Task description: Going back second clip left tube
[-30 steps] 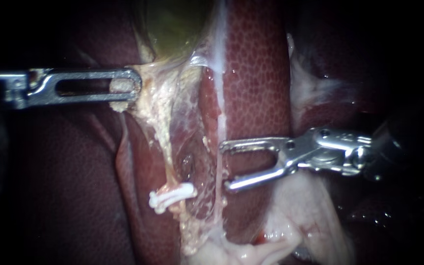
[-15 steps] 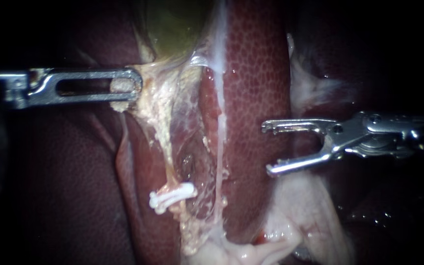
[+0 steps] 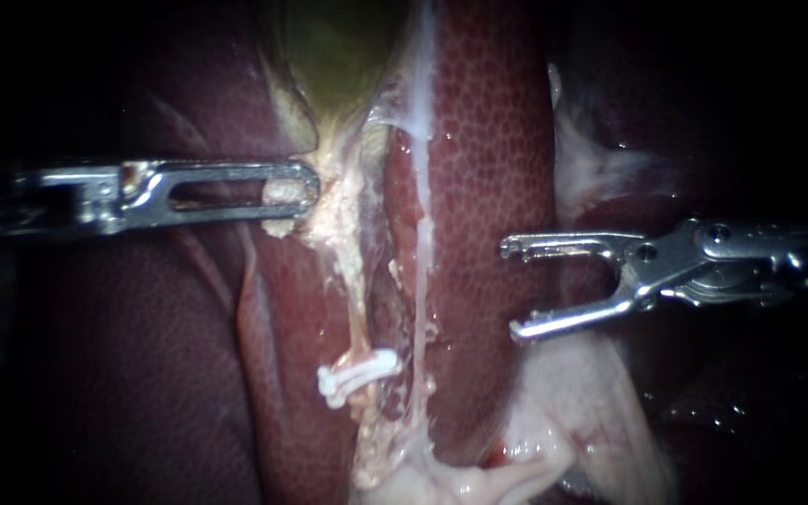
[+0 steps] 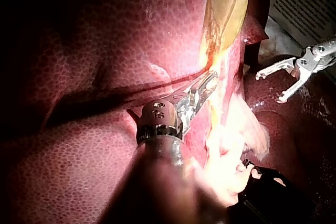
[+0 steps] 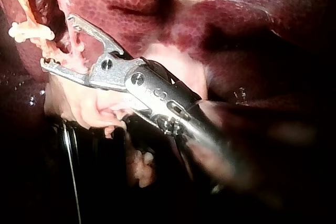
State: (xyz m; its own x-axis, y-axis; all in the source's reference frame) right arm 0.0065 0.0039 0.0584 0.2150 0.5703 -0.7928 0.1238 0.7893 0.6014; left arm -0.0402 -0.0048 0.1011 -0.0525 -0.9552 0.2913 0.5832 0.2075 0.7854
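The liver [image 3: 488,187] fills our view, dark red and mottled, with the greenish gallbladder [image 3: 339,56] showing at its upper edge. A pad of pale fat [image 3: 572,411] lies against the liver's lower edge.

Coming in from the left, our left tool [image 3: 299,192] is clamped on the pale stalk [image 3: 329,210] just under the gallbladder. Both jaws bite it and draw it taut.

From the right, our right tool [image 3: 512,288] hangs over the liver's right side, jaws spread wide with nothing between them, well apart from the tubes.

Down from the stalk runs the left tube [image 3: 357,313], and across it near its lower end sits a white clip [image 3: 359,372]. We see only that one. A thinner whitish strand [image 3: 419,309] runs just beside it.

We judge this to be the withdrawal, since the right tool is empty and off the tube. Next, we reckon, it wants a straight pull back along its own shaft, jaws clear of liver and fat, while the left tool holds the tension.
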